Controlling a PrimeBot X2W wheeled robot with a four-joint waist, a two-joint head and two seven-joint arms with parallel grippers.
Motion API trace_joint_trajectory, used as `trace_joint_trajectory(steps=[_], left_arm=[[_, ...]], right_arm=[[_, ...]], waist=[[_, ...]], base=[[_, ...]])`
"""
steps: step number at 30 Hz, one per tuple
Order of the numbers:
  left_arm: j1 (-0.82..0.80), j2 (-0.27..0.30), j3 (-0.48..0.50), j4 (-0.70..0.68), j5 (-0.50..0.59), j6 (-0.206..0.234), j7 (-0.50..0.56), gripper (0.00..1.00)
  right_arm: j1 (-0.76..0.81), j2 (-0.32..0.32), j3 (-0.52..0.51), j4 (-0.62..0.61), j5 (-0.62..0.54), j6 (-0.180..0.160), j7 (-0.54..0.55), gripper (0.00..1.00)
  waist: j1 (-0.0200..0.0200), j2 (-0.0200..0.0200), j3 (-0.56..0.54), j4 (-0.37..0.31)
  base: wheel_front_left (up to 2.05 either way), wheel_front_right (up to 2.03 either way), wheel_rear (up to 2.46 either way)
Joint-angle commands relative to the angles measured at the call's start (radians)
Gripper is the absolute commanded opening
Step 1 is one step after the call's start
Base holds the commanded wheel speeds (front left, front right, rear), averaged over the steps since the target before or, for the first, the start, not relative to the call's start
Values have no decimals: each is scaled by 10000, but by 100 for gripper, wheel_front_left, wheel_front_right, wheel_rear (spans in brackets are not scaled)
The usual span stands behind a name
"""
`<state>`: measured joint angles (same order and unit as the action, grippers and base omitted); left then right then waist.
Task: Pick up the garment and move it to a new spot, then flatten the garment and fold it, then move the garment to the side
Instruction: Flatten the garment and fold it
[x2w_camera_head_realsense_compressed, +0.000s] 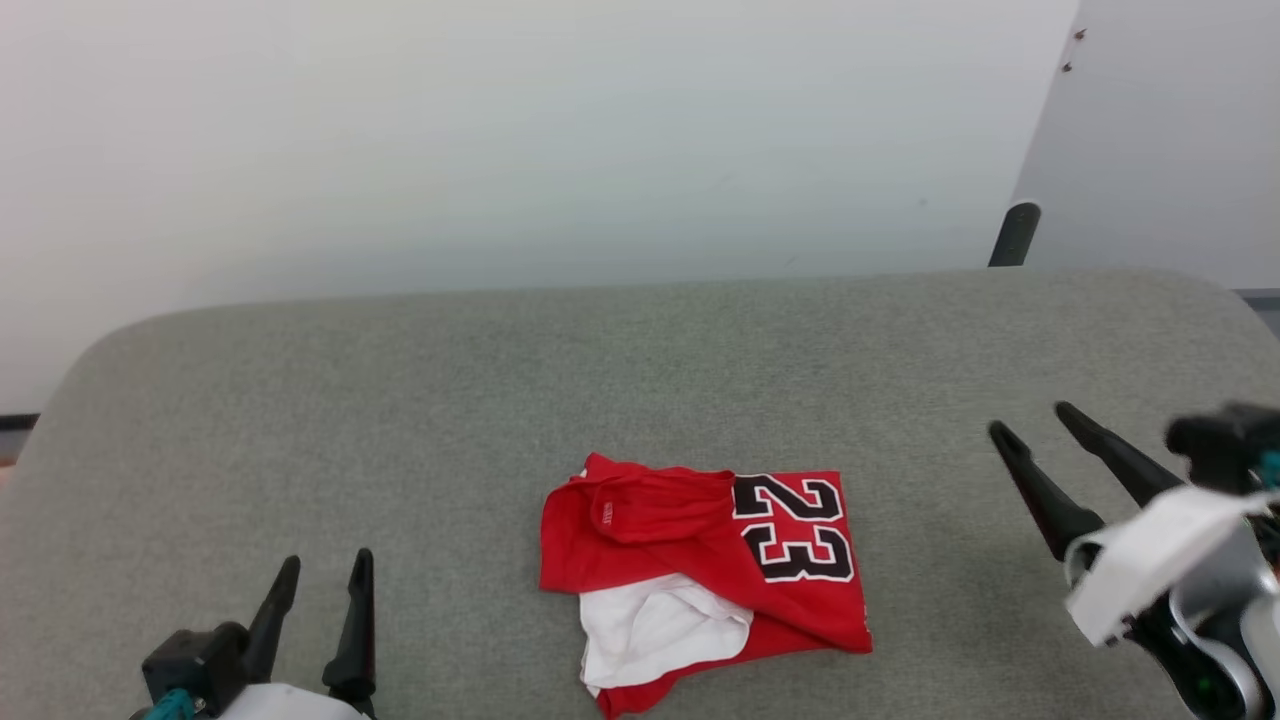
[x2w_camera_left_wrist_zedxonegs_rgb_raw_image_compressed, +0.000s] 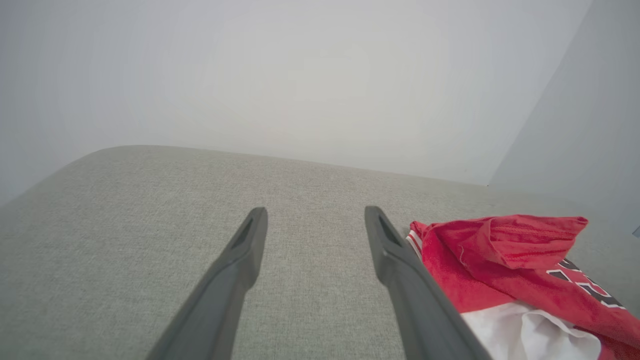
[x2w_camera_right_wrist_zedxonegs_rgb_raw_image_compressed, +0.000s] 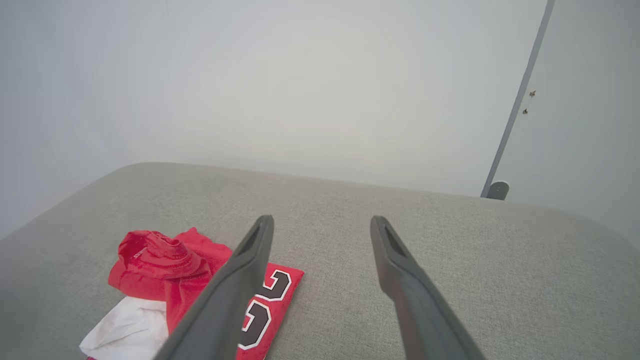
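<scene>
Orientation: the garment (x2w_camera_head_realsense_compressed: 700, 570) lies in a loosely folded, roughly four-sided bundle. In the head view its longer side runs left to right across the bench (x2w_camera_head_realsense_compressed: 300, 420). Its right edge is fairly straight. Its near edge slants and draws to a blunt corner at the near left. We cannot tell from the frames which end is collar and which is hem.

Position: the bundle sits in the near middle of the bench, slightly right of centre and close to the near edge. It lies flat on the grey fabric surface, between the two pincers and clear of both.

Appearance: we note red jersey cloth, with black white-outlined digits "23" on the far-right part. The digits appear turned sideways to the head view. A rumpled red fold with a stitched hem lies on top at the far left. A crumpled white portion shows from under the red at the near left, with more red beneath it.

Left pincer (x2w_camera_head_realsense_compressed: 327, 560): it is at the near left, well apart from the garment (x2w_camera_left_wrist_zedxonegs_rgb_raw_image_compressed: 500, 260). In its own wrist view the left pincer (x2w_camera_left_wrist_zedxonegs_rgb_raw_image_compressed: 315, 210) has its fingers spread wide, with nothing between them.

Right pincer (x2w_camera_head_realsense_compressed: 1030, 420): it is at the right, apart from the garment (x2w_camera_right_wrist_zedxonegs_rgb_raw_image_compressed: 165, 260). In its wrist view the right pincer (x2w_camera_right_wrist_zedxonegs_rgb_raw_image_compressed: 322, 219) likewise stands wide and grips nothing.
</scene>
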<state>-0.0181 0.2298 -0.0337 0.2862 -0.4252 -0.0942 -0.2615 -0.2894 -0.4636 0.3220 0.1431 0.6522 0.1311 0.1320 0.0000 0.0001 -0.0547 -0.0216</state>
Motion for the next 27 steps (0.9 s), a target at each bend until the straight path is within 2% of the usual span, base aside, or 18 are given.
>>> trace_joint_trajectory(steps=[1,5,10,18,27], left_arm=[[111,49,24,38,87,-57,-34,100],[146,80,70,119,200,-124,-34,100],[211,107,144,281,344,-202,-34,100],[243,126,300,494,509,-296,-34,100],[244,22,400,472,861,-340,-35,100]], right_arm=[[290,-24,-120,14,-131,-7,-404,100],[978,-145,-534,202,-208,-7,-1279,100],[1740,-143,-956,428,-186,-7,-1766,100],[2632,226,-1663,179,-325,-7,-1853,100],[2951,537,-2054,-141,-607,-8,-1619,100]], waist=[[0,-1,-139,-130],[0,-1,-264,-190],[0,-1,-405,-246],[0,-1,-512,-323],[0,-1,-550,-317]], base=[[0,0,0],[0,0,0],[0,0,0],[0,0,0],[0,0,0]])
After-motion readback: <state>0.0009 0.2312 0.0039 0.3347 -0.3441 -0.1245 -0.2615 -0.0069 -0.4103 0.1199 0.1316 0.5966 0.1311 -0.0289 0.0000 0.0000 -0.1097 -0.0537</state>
